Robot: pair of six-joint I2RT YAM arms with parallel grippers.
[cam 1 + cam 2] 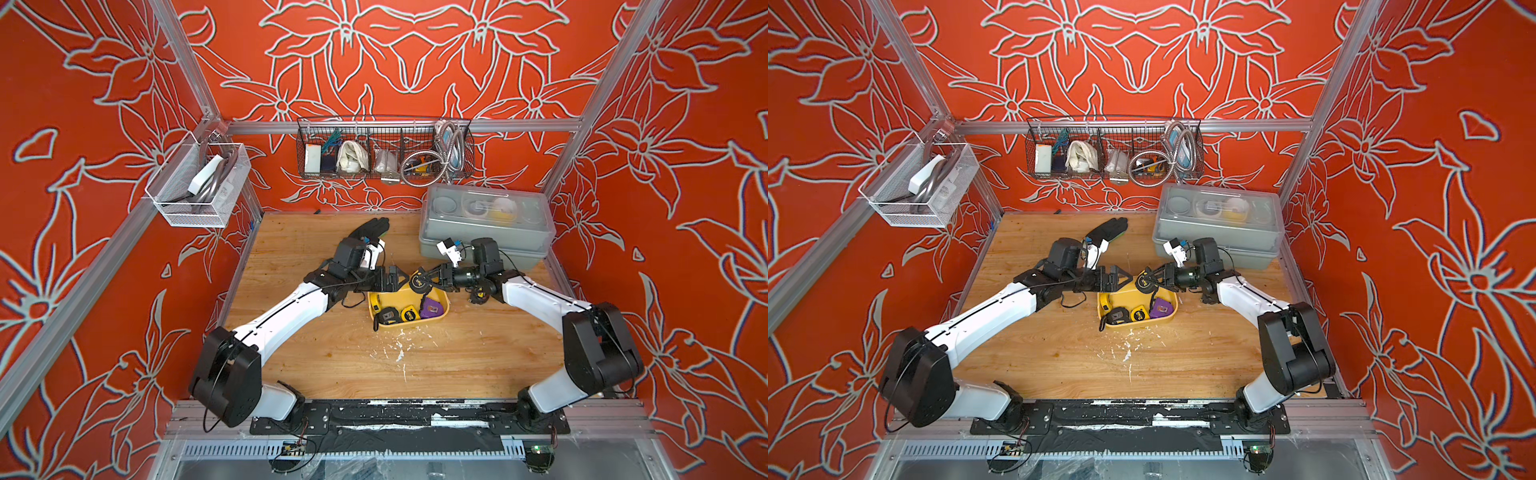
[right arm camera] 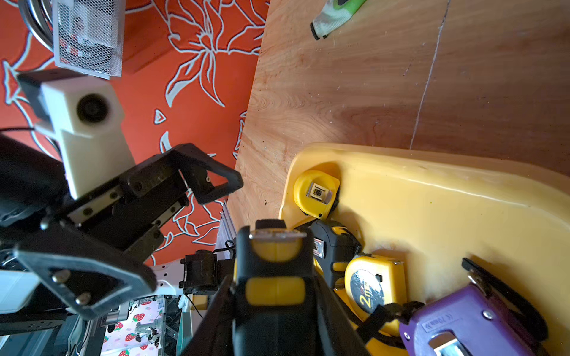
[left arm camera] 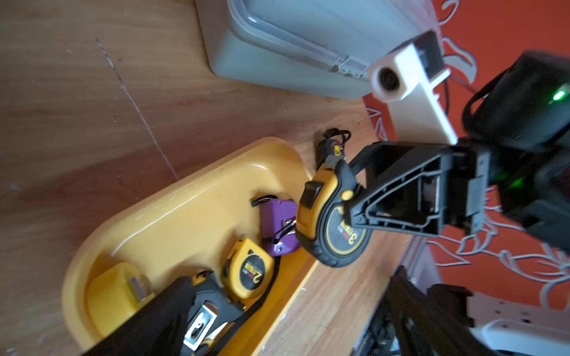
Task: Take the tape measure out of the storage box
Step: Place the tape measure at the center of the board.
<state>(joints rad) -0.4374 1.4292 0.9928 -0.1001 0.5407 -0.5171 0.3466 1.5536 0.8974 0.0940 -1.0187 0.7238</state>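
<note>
The right gripper (image 1: 424, 282) was clenched on a black-and-yellow tape measure (image 3: 327, 222), jaws pinching the case across its flat faces, one finger lying over the round printed label. The tape measure hung in the air over the storage box (image 1: 397, 299), touching neither the tub's floor nor the tapes lying in it.

By the look of it, the lift-out step was in hand: the grasp made, the piece raised, not yet carried away. Four more lay in the tub: a small yellow one (image 2: 316, 192) in a corner, a black one (image 1: 388, 316), a yellow one (image 1: 409, 312) and a purple one (image 1: 430, 309). What looked like another dark tape (image 1: 478, 294) sat on the wooden table (image 1: 332, 353), just outside the tub beside the right arm.

The left gripper (image 1: 400, 280) was spread wide and held nothing. It hovered at the tub's far left edge, facing the lifted tape measure from close by, without touching it.

The next move likely called for one of two things: swing the tape measure sideways past the rim and set it down on bare wood, or pass it across into those waiting jaws. Either way, the grip would have to stay firm on that smooth case, and the path would have to miss the grey case (image 1: 486, 232) close behind.
</note>
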